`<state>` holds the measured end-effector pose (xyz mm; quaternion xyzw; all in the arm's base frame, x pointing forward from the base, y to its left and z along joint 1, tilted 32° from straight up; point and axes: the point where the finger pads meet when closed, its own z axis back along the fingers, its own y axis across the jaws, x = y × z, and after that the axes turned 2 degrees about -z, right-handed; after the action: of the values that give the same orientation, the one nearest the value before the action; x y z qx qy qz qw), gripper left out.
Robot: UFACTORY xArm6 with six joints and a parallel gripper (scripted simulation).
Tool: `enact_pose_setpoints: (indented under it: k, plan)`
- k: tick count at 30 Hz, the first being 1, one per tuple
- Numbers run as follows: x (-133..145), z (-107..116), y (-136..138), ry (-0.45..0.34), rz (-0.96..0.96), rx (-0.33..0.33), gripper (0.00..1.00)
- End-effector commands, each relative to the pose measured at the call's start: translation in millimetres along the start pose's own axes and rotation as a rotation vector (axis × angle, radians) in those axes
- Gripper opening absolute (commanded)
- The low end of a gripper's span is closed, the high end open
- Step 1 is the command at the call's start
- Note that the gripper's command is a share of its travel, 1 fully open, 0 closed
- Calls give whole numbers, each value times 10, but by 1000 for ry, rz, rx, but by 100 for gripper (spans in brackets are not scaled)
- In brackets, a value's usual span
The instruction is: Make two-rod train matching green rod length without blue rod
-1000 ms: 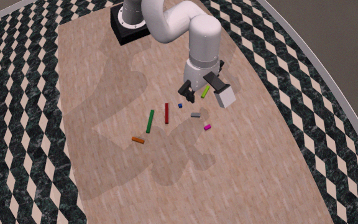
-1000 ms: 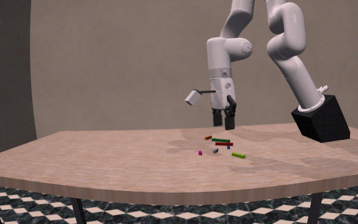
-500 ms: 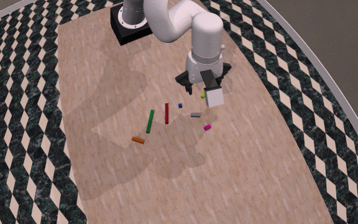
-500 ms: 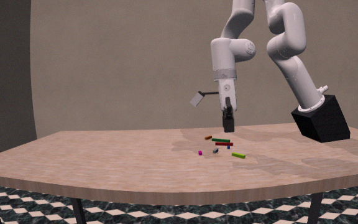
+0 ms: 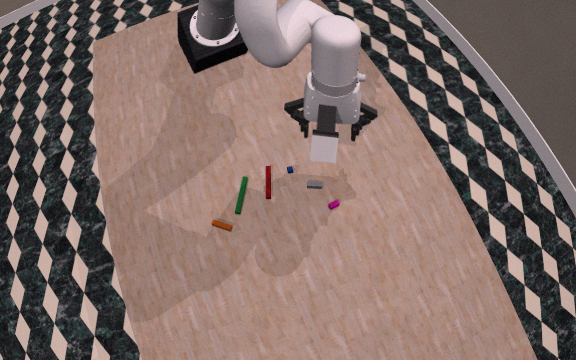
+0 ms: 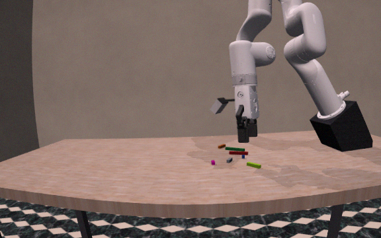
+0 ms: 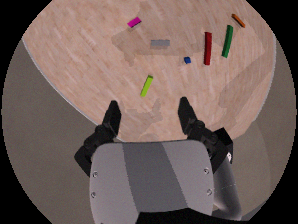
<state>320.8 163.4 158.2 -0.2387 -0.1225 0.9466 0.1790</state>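
green rod (image 5: 241,195) lies flat mid-table, long axis nearly parallel to the red rod (image 5: 268,182) beside it, apart | slim, dark green bar, the longest one | orange rod (image 5: 222,225) near its lower end; lime rod (image 7: 147,86) apart, nearest the claw | gripper (image 7: 149,117) hangs above the table, fully open, holding nothing | table edges well apart from all rods

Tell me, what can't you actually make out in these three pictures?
- Top view: the short lime rod is hidden under the white arm's open black gripper; only the wrist and exterior views show it.
- Exterior view: the tiny blue cube rod is too small to judge its shape.
- Wrist view: the gripper's own grey body blocks the wooden table below it.
- All views: rod lengths cannot be measured by eye.
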Motion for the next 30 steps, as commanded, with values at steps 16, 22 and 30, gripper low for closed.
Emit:
enact_pose_setpoints:
  k: [16, 22, 30]
  plan:
    - [194, -37, -46, 44, -404, 10, 100]
    - [195, -37, -46, 44, -407, 10, 24]
    - [195, -37, -46, 44, -407, 10, 24]
